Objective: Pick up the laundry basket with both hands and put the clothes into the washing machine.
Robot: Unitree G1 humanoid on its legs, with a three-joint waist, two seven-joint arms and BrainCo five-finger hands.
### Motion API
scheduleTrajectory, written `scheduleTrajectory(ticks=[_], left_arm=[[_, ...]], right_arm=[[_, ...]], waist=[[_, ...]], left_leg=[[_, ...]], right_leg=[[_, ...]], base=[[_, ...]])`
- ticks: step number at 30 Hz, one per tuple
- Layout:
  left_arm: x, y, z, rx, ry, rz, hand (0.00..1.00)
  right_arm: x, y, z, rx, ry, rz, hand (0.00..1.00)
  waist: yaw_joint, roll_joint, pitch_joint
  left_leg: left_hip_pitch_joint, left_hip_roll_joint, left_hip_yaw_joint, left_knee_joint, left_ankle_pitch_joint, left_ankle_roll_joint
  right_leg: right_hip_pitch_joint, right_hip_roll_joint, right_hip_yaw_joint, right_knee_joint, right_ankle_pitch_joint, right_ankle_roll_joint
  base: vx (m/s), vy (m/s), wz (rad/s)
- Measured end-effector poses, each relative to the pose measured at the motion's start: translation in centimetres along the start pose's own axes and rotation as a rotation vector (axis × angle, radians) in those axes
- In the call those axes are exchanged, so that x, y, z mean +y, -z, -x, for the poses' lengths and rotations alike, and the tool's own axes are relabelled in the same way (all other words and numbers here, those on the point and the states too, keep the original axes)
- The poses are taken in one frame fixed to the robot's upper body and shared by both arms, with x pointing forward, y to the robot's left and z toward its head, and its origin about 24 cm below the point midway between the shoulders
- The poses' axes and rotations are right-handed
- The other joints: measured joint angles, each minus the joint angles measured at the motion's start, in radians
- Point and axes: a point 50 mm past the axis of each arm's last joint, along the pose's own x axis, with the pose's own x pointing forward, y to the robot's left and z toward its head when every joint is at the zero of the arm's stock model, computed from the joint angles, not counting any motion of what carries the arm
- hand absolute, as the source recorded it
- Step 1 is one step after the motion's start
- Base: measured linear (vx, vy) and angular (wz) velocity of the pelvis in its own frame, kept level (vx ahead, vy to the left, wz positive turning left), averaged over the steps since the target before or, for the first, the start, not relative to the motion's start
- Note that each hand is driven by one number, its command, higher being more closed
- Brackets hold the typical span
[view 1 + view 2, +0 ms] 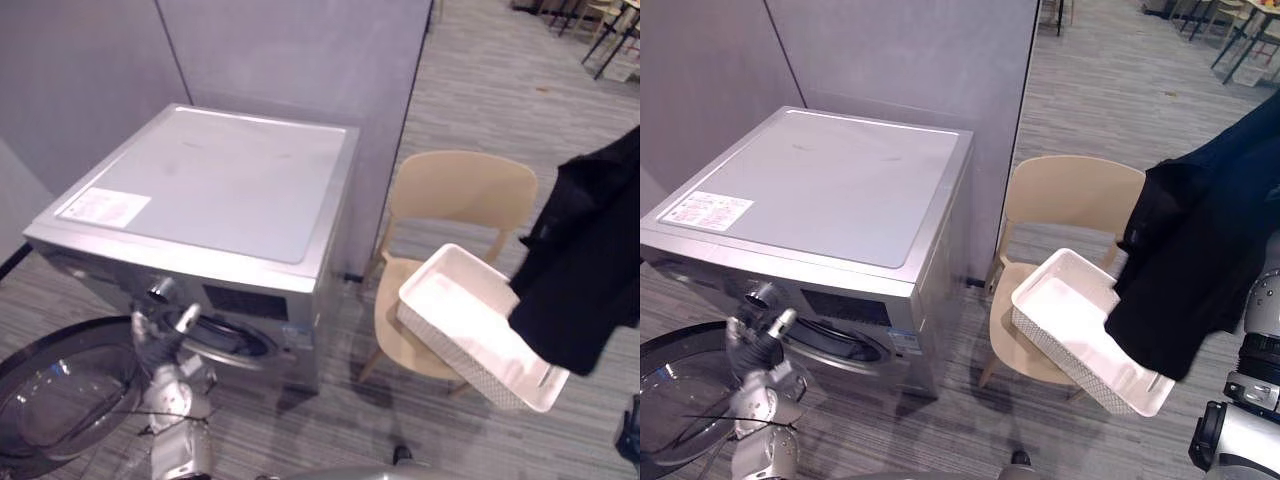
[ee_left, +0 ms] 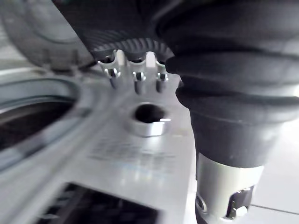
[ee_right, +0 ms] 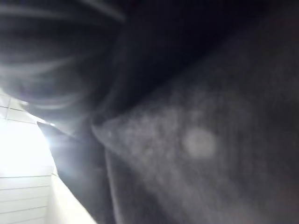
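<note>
The dark garment point(image 1: 590, 270) hangs in the air at the robot's right, its lower edge hanging free above the white laundry basket point(image 1: 450, 300). The basket sits tilted on the seat of the beige chair point(image 1: 460, 190) and looks otherwise empty. The cloth covers the right hand point(image 3: 46, 56), and that hand is closed on the garment. The left hand point(image 1: 165, 335) is well apart from the garment, with its fingers point(image 1: 188, 318) straight and spread. It is in front of the silver washing machine point(image 1: 220, 190), just beside the drum opening point(image 1: 225, 340), and the round glass door point(image 1: 60, 400) is swung open below it. The garment looks soft, limp and light, so it will likely sag, swing and trail loose ends rather than keep any shape. A bunched fold near its top seems the best place to hold it, with the hanging part fed into the drum first. The basket appears to be stiff, light plastic with patterned walls and is probably prone to sliding off the seat. Its rim at the two short ends looks like the natural hold for both hands.
</note>
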Motion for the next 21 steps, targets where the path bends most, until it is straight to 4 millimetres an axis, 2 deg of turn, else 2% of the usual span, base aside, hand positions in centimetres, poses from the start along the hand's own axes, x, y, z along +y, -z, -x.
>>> scheduleTrajectory(ticks=[1, 2, 4, 5, 6, 9, 10, 11, 12, 14, 15, 16, 17, 21], left_arm=[[-1.4, -3.8, -0.7, -0.191, 0.036, 0.010, 0.00], [-1.6, -4.6, -0.7, -0.230, 0.040, 0.019, 0.00], [-4.0, -10.5, -0.1, -0.535, 0.111, 0.090, 0.00], [-4.7, -11.6, 0.2, -0.600, 0.136, 0.104, 0.00], [-6.4, -13.6, 1.2, -0.720, 0.197, 0.149, 0.00], [-9.2, -15.4, 2.6, -0.813, 0.314, 0.257, 0.00], [-11.1, -16.5, 3.8, -0.856, 0.413, 0.343, 0.00], [-11.2, -16.5, 3.8, -0.857, 0.414, 0.344, 0.00], [-12.3, -16.9, 4.5, -0.871, 0.480, 0.389, 0.00], [-14.0, -17.6, 5.8, -0.868, 0.629, 0.493, 0.00], [-15.0, -17.8, 6.5, -0.848, 0.719, 0.550, 0.00], [-15.5, -17.7, 6.7, -0.835, 0.759, 0.566, 0.00], [-16.4, -17.5, 7.0, -0.805, 0.824, 0.577, 0.00], [-20.2, -15.1, 7.9, -0.584, 1.068, 0.613, 0.00]], right_arm=[[0.5, -0.5, 0.0, -0.020, -0.029, -0.013, 1.00], [0.6, -0.6, 0.0, -0.027, -0.034, -0.016, 1.00], [1.8, -1.4, 0.4, -0.084, -0.071, -0.059, 1.00], [2.2, -1.5, 0.5, -0.090, -0.080, -0.069, 1.00], [2.9, -1.4, 0.7, -0.092, -0.111, -0.084, 1.00], [4.2, -1.3, 1.3, -0.093, -0.149, -0.120, 1.00], [5.1, -1.1, 1.8, -0.091, -0.167, -0.156, 1.00], [5.1, -1.1, 1.8, -0.091, -0.168, -0.156, 1.00], [5.7, -0.9, 2.2, -0.086, -0.183, -0.175, 1.00], [6.3, -0.8, 2.7, -0.086, -0.180, -0.214, 1.00], [6.6, -0.7, 2.9, -0.079, -0.178, -0.228, 1.00], [6.7, -0.5, 3.0, -0.075, -0.178, -0.234, 1.00], [7.2, -0.4, 3.1, -0.069, -0.190, -0.241, 1.00], [8.8, -1.1, 2.4, -0.092, -0.213, -0.272, 1.00]], waist=[[0.007, 0.011, -0.018], [0.008, 0.015, -0.021], [0.008, 0.029, -0.039], [0.006, 0.032, -0.044], [0.006, 0.035, -0.054], [0.005, 0.038, -0.064], [0.004, 0.036, -0.065], [0.004, 0.037, -0.066], [0.003, 0.028, -0.061], [0.004, 0.035, -0.067], [0.003, 0.026, -0.061], [0.004, 0.033, -0.067], [0.003, 0.026, -0.065], [0.001, 0.034, -0.071]], left_leg=[[0.002, 0.000, -0.003, 0.000, 0.000, 0.000], [0.002, 0.000, -0.003, 0.000, 0.000, 0.000], [0.002, -0.001, -0.001, -0.002, 0.000, 0.000], [0.003, -0.001, -0.001, -0.003, 0.000, 0.000], [0.008, -0.002, 0.001, -0.003, 0.000, 0.000], [0.014, 0.000, 0.003, -0.003, 0.002, 0.003], [0.015, 0.001, 0.005, -0.003, 0.002, 0.003], [0.015, 0.001, 0.005, -0.003, 0.002, 0.003], [0.013, 0.001, 0.006, -0.005, 0.002, 0.003], [0.006, 0.001, 0.008, -0.006, 0.002, 0.003], [0.004, 0.000, 0.008, -0.011, 0.003, 0.003], [0.005, -0.001, 0.008, -0.013, 0.005, 0.004], [0.005, -0.002, 0.008, -0.023, 0.012, 0.008], [0.005, -0.003, 0.008, -0.038, 0.028, 0.009]], right_leg=[[0.013, 0.000, -0.002, -0.017, 0.009, 0.002], [0.016, 0.000, -0.003, -0.022, 0.013, 0.002], [0.035, 0.000, -0.002, -0.054, 0.030, 0.005], [0.039, 0.000, -0.002, -0.061, 0.035, 0.006], [0.048, 0.000, -0.001, -0.073, 0.042, 0.006], [0.061, 0.004, 0.001, -0.093, 0.056, 0.005], [0.063, 0.006, 0.006, -0.105, 0.066, 0.005], [0.063, 0.006, 0.006, -0.105, 0.066, 0.005], [0.063, 0.006, 0.008, -0.113, 0.073, 0.003], [0.064, 0.007, 0.013, -0.136, 0.090, 0.005], [0.064, 0.007, 0.013, -0.141, 0.093, 0.005], [0.064, 0.007, 0.013, -0.144, 0.095, 0.004], [0.064, 0.007, 0.013, -0.153, 0.103, 0.004], [0.064, 0.008, 0.011, -0.170, 0.115, 0.004]], base=[[-0.04, 0.005, 0.04], [-0.06, 0.015, 0.02], [-0.06, 0.019, -0.02], [-0.04, 0.015, -0.05], [-0.04, 0.013, -0.04], [-0.05, 0.006, -0.06], [-0.06, 0.002, -0.05], [-0.08, 0.002, -0.07], [-0.04, 0.003, -0.06], [-0.05, 0.006, -0.07], [-0.05, 0.004, -0.02], [-0.04, 0.003, 0.00], [0.00, 0.000, 0.00], [0.00, 0.000, 0.00]])
